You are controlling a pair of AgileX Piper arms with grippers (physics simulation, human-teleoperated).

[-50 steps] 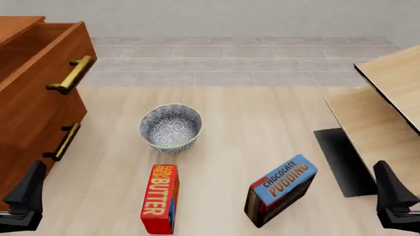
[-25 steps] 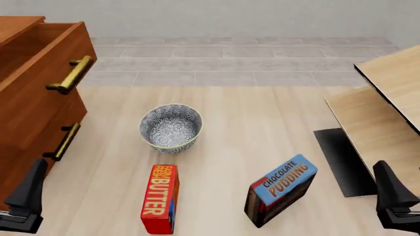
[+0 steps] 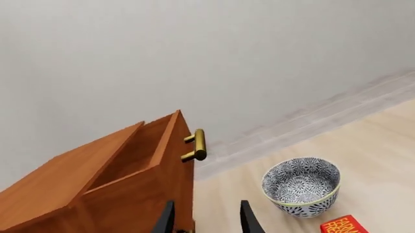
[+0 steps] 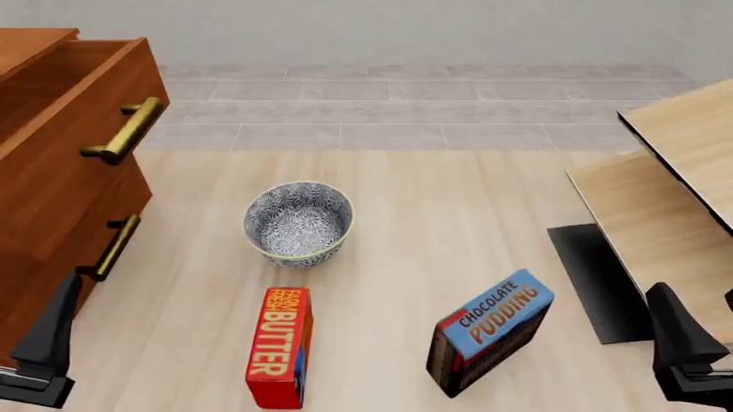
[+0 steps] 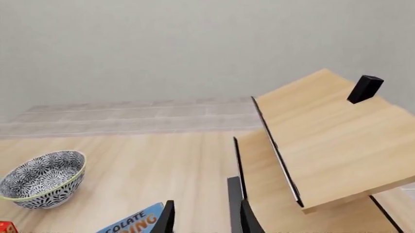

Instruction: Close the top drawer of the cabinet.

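Note:
The cabinet is reddish-brown wood and stands at the left edge of the front view. Its top drawer is pulled out, and its brass bar handle faces the table. A lower drawer's handle sits below it. The drawer and its handle also show in the left wrist view. My left gripper is open and empty, low at the front left, just in front of the cabinet's lower part. My right gripper is open and empty at the front right.
A patterned bowl sits mid-table. A red butter box and a chocolate pudding box lie nearer the front. Pale wood panels and a black mat are at the right.
My left gripper has edged slightly forward. My right gripper has dropped a little. The drawer and the objects have not moved.

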